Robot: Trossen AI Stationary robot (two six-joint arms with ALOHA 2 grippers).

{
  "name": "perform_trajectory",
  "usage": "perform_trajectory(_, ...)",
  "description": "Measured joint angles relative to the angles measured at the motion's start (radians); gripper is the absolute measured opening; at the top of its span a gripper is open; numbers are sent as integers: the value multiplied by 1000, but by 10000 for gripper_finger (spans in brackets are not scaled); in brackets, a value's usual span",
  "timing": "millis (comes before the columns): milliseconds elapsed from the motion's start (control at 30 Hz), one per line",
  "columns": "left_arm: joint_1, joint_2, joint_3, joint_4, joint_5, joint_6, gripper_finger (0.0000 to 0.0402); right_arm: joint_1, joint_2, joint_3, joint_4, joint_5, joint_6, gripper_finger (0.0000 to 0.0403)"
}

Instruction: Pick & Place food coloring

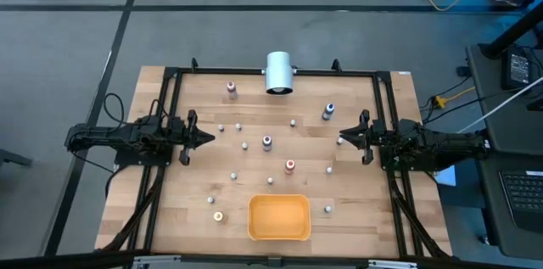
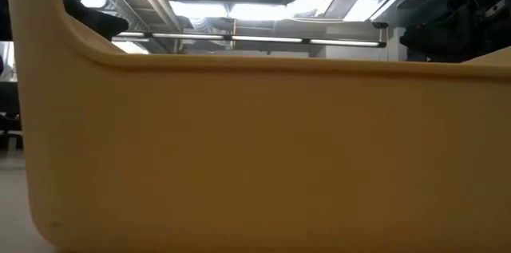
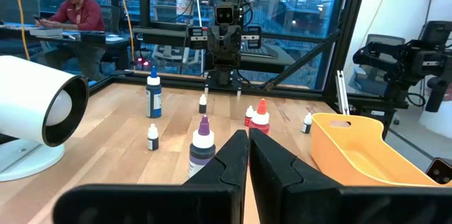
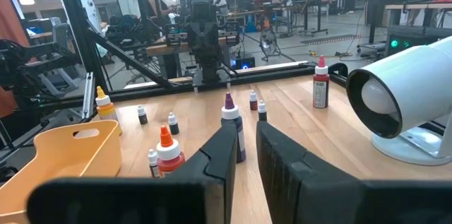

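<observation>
The food coloring bottles stand upright on their bases, scattered over the wooden table: a pink-topped one (image 1: 231, 88), a blue one (image 1: 328, 112), a purple one (image 1: 267, 142), a red one (image 1: 290, 165), a yellow-topped one (image 1: 218, 215) and several tiny whitish-topped ones. The orange tray (image 1: 278, 218) sits at the near edge. My left gripper (image 1: 210, 137) hovers level at the table's left, shut on nothing, pointing toward the middle. My right gripper (image 1: 341, 140) mirrors it at the right, slightly open. The left wrist view shows the purple bottle (image 3: 202, 146) just beyond my left gripper (image 3: 248, 155).
A big white cylinder (image 1: 278, 72) stands at the far edge, middle. A black frame (image 1: 271, 71) runs around the table. The tray's wall (image 2: 239, 149) fills the low view. A person (image 3: 74, 15) sits beyond the table in the room.
</observation>
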Motion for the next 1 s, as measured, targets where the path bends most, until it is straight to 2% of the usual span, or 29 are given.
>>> perform_trajectory(533, 0, 0, 0, 0, -2, 0, 8, 0, 0, 0, 2, 0, 0, 61)
perform_trajectory(733, 0, 0, 0, 8, -101, -1, 8, 0, 0, 0, 3, 0, 0, 61)
perform_trajectory(1000, 0, 0, 0, 8, -108, 0, 13, 0, 0, 0, 8, 0, 3, 61)
